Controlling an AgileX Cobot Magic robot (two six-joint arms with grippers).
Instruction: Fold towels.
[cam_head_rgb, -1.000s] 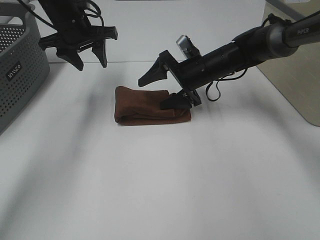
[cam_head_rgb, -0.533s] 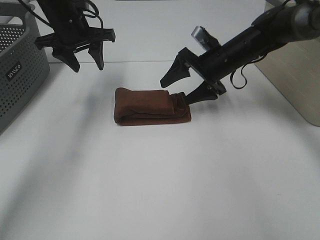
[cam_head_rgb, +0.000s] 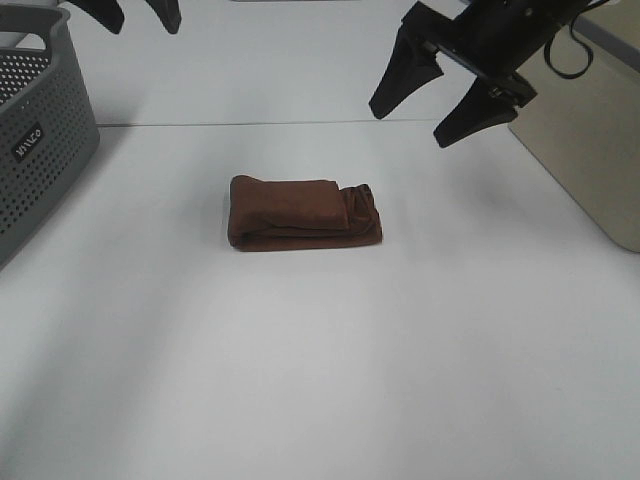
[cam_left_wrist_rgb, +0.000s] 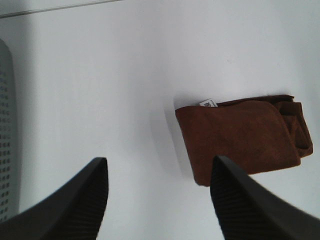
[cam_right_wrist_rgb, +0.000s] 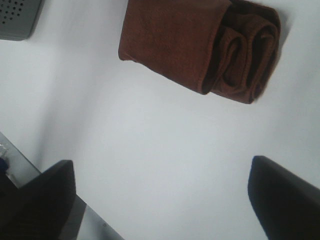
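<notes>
Brown towel lies folded on the white bench, w/ rolled end toward the right gripper, which hangs above & off to that side, jaws spread, empty. Left gripper up beyond the towel, over by the grey basket, jaws apart too, holding nothing

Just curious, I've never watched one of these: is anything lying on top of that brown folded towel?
Nothing rests on the brown towel; its top is bare. Both grippers, left and right, hang open, clear of it. What lies inside its folds is hidden.
</notes>
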